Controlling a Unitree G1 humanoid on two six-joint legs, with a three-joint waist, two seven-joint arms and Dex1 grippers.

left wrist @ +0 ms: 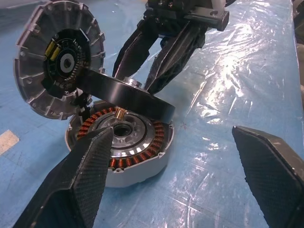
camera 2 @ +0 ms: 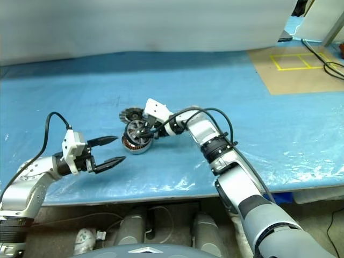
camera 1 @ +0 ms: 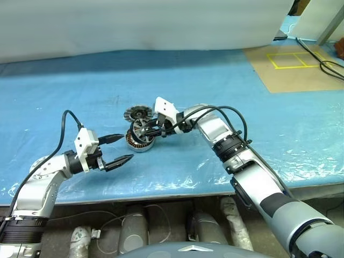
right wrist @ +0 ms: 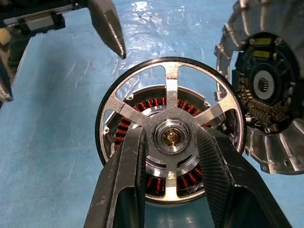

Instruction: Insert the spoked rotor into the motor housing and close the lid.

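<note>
My right gripper (right wrist: 172, 136) is opening around the hub of the spoked rotor (right wrist: 171, 84), one finger on each side. The dark wheel is tilted just above the motor housing (left wrist: 135, 164), whose copper windings (right wrist: 156, 102) show through the spokes. The rotor's low edge is at the housing's rim; I cannot tell if they touch. The ribbed grey lid (left wrist: 31, 57) leans tilted right behind the housing, its inner face showing. My left gripper (camera 1: 127, 147) hovers open a short way to the left of the housing with nothing between its fingers.
The blue plastic-covered table (camera 1: 80, 86) runs wide to both sides. A tan mat with a yellow tape square (camera 1: 293, 59) and black cables (camera 1: 325, 63) lie at the back right. A white sheet (camera 1: 134, 21) hangs along the back. The table's front edge (camera 1: 161, 192) is close below the arms.
</note>
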